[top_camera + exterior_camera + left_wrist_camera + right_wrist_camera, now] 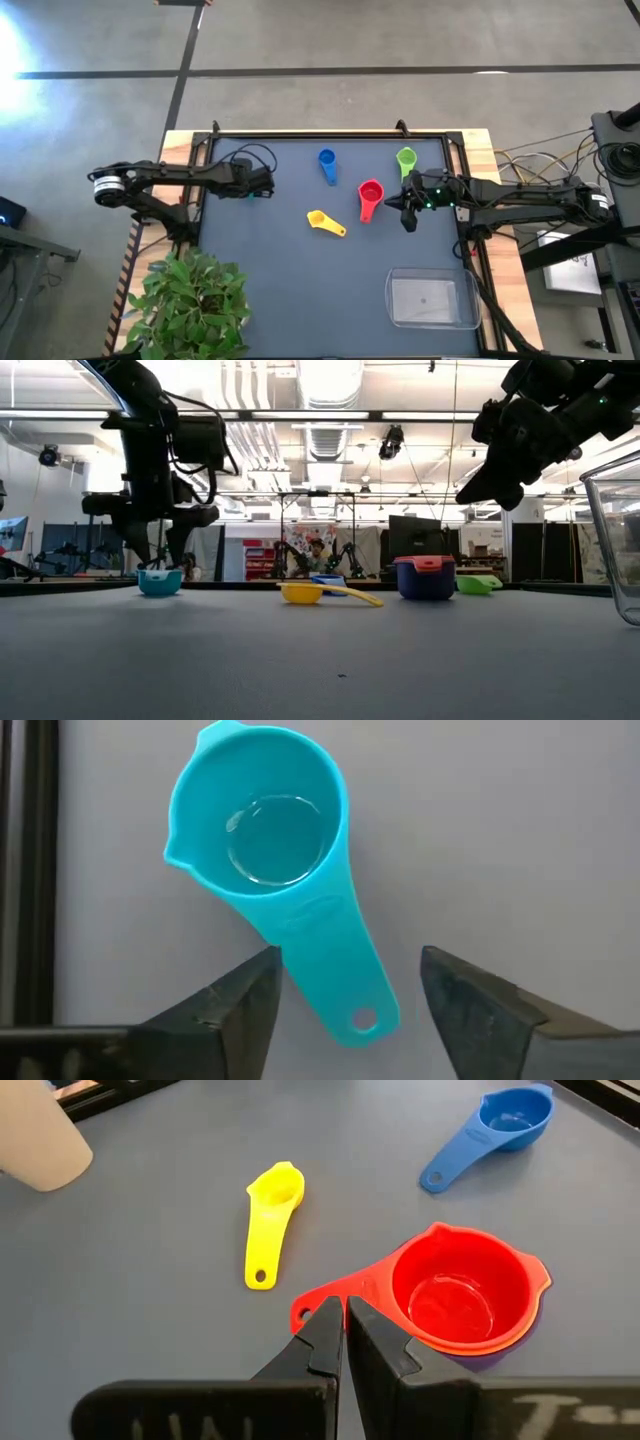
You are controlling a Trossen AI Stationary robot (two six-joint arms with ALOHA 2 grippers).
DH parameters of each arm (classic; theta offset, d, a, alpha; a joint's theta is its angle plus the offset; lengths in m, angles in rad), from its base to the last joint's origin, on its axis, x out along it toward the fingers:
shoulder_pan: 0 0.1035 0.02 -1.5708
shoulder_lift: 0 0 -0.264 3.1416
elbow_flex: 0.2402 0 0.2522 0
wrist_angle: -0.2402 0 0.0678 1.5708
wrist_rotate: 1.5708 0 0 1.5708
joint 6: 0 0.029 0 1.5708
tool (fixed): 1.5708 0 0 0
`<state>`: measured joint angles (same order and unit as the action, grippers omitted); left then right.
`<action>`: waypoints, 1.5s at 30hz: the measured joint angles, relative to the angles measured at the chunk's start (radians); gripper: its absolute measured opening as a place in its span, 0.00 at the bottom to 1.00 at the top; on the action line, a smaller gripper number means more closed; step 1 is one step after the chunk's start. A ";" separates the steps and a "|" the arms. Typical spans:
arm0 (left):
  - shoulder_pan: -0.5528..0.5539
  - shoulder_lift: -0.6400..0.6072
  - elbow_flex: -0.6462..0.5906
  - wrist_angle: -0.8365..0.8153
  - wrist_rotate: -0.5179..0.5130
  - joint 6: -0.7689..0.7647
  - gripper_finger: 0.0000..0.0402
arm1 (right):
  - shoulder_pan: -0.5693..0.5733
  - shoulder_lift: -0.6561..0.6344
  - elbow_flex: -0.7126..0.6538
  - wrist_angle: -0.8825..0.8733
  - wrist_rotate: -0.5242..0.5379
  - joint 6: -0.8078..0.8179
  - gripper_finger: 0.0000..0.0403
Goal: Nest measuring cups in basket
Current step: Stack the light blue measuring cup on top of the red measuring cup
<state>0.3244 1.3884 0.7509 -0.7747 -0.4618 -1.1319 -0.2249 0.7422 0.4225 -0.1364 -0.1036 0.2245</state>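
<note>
The desk [300, 260] carries everything, and the clear basket [432, 300] sits empty at its near right corner, well apart from all the cups, so every cup faces a long carry over open surface where a weak hold could let it fall.

The left end effector [345, 995] hangs over the teal cup [265, 840] at the desk's far left, fingers spread to either side of the flat handle, not touching it. If they close off-centre, the thin handle could twist or squirt out, or the cup could skid.

The right end effector [340, 1330] is above the red cup [460, 1295], fingers pressed together and holding nothing, tips high up and to the right of the red handle. Coming down like that, it would push the cup away rather than take it.

The blue cup [327, 163] and green cup [405, 160] lie farther back, the yellow cup [325, 222] mid-desk. Nesting depends on size order; a larger cup dropped onto a smaller one would perch and tip.
</note>
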 joint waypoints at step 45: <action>0.001 0.000 -0.136 0.181 -0.081 -0.134 0.35 | 0.000 0.000 0.000 0.016 0.000 0.002 0.02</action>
<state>0.3256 1.3880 0.6146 -0.5942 -0.5425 -1.2663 -0.2249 0.7418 0.4225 -0.1201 -0.1040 0.2264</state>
